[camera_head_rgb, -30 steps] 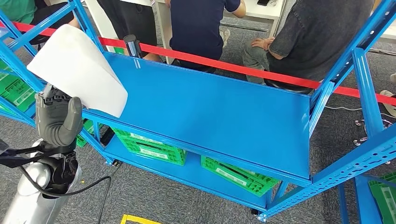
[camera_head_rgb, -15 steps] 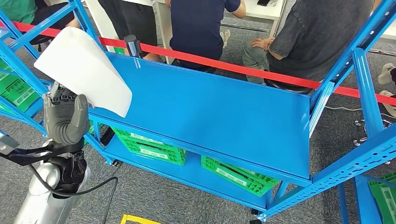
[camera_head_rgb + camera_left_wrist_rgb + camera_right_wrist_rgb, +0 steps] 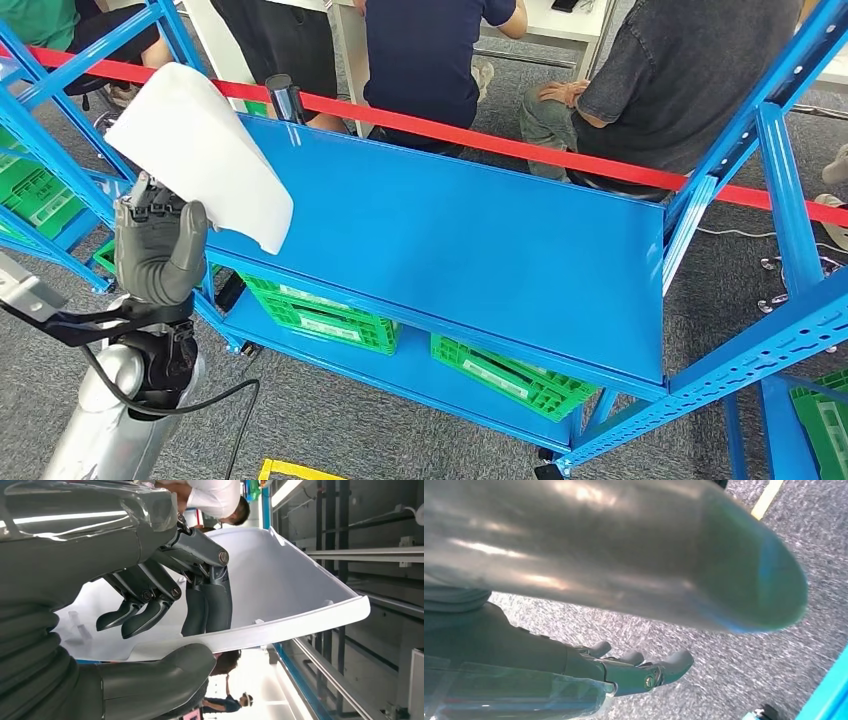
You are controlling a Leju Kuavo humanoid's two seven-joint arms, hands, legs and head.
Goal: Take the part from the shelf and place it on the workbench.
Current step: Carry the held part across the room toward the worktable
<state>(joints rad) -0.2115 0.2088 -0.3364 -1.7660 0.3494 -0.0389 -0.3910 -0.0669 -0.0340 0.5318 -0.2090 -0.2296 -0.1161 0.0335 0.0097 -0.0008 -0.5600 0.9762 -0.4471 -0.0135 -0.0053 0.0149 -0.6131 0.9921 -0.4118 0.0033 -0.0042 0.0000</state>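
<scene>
Grey carpet floor (image 3: 330,420) underfoot, with a yellow tape mark (image 3: 290,470) at the near edge of the head view. Left arm comes up from bottom left; left hand (image 3: 155,250) holds the white part (image 3: 205,150) by its lower edge. Left wrist view: thick thumb under the part's rim, dark fingers (image 3: 205,605) pressed on its inner face, so it's clamped on the part (image 3: 280,575). Part is a curved white plastic panel, tilted, lifted over the left end of the blue shelf (image 3: 450,230), its lower corner hanging over the shelf's front edge; can't tell if it touches the shelf top. Right hand (image 3: 644,672) hangs low over the carpet in the right wrist view, fingers curled loosely, nothing in them. Under the shelf top, a lower level carries green crates (image 3: 420,345), two side by side. More green crates (image 3: 30,195) in the rack at far left. Behind the shelf a red tape barrier (image 3: 560,155) runs across. Past the tape, people sit or stand close: one in a dark blue shirt (image 3: 425,55), one in a dark grey shirt (image 3: 680,80).
</scene>
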